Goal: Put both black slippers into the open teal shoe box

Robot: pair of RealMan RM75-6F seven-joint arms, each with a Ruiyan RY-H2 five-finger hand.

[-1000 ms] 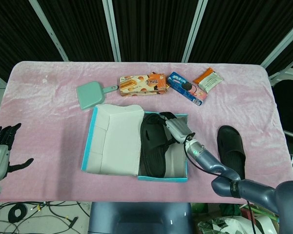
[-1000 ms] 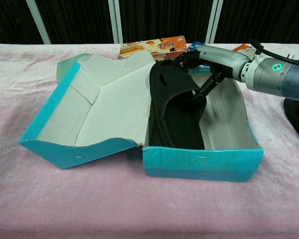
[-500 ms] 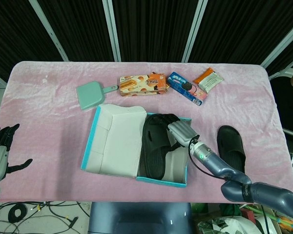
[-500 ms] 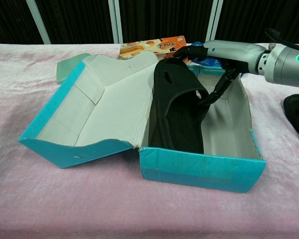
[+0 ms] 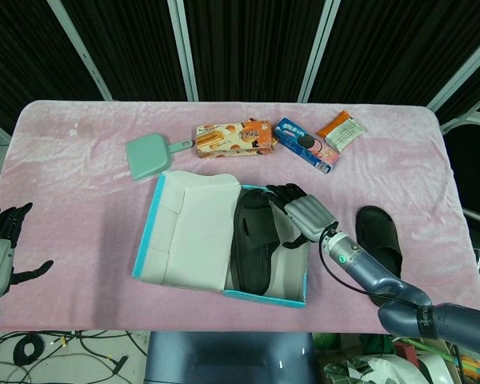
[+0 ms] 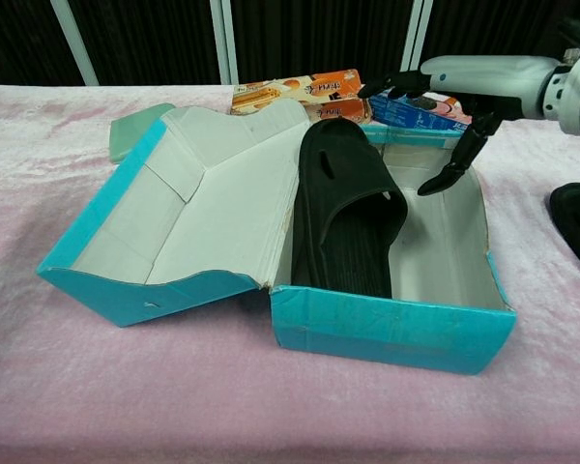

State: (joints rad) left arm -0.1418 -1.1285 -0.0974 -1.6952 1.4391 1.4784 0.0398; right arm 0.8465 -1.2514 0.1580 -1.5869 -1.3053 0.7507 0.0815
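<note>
1. The right hand (image 6: 464, 97) has let go of the first black slipper (image 6: 346, 208). A second ago its fingers were hooked on the slipper's strap; now they are spread and empty, above the right side of the teal shoe box (image 6: 396, 324) and clear of the slipper.
2. That slipper now lies in the left part of the box, toe toward the far wall, leaning against the raised lid (image 6: 203, 203). It has settled lower than it stood a second ago.
3. The box itself has shifted slightly: its front edge now sits a little skewed to the worktop's (image 5: 80, 216) near edge, where a second ago it lay squarer.
4. By these signs, half the task looks done. The second black slipper (image 5: 378, 238) is on the worktop, to the right of the box and apart from it, so the right hand would likely go there next.
5. The left hand (image 5: 2, 250) is at the worktop's left edge, fingers apart, holding nothing, and has not moved.
6. The worktop carries a pink, plush-looking cloth. Behind the box lie a pale green dustpan (image 5: 150, 155), an orange biscuit box (image 5: 234, 138), a blue biscuit pack (image 5: 304, 145) and an orange snack packet (image 5: 342, 130).
7. Behind the worktop hang dark curtains between pale frame bars; cables lie on the floor below the near edge.
</note>
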